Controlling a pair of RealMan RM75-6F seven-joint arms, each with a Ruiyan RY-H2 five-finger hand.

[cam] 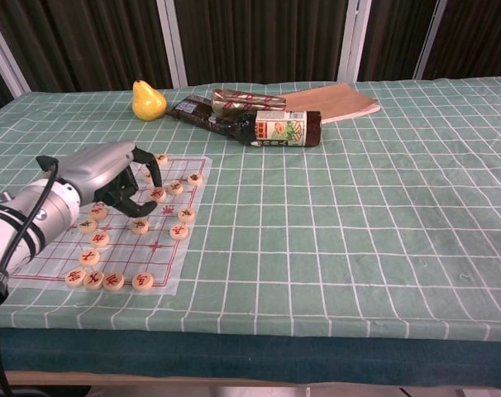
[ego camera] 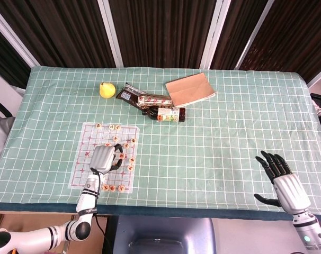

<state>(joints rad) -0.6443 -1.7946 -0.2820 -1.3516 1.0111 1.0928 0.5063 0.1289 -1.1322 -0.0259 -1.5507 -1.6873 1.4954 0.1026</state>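
Left hand (cam: 110, 169) hovers over chess board (cam: 69, 227), fingers curled, seemingly pinching a chess piece (cam: 157, 194) mid-board. Judged: piece-moving step. Next calls for careful set-down on an intersection. Right hand (ego camera: 284, 182) idle, spread.

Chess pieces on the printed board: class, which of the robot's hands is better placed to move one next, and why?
Probably the left. The left hand hangs over the chess board with its fingertips at a chess piece. The right hand lies open near the table's opposite front corner, far from any piece.
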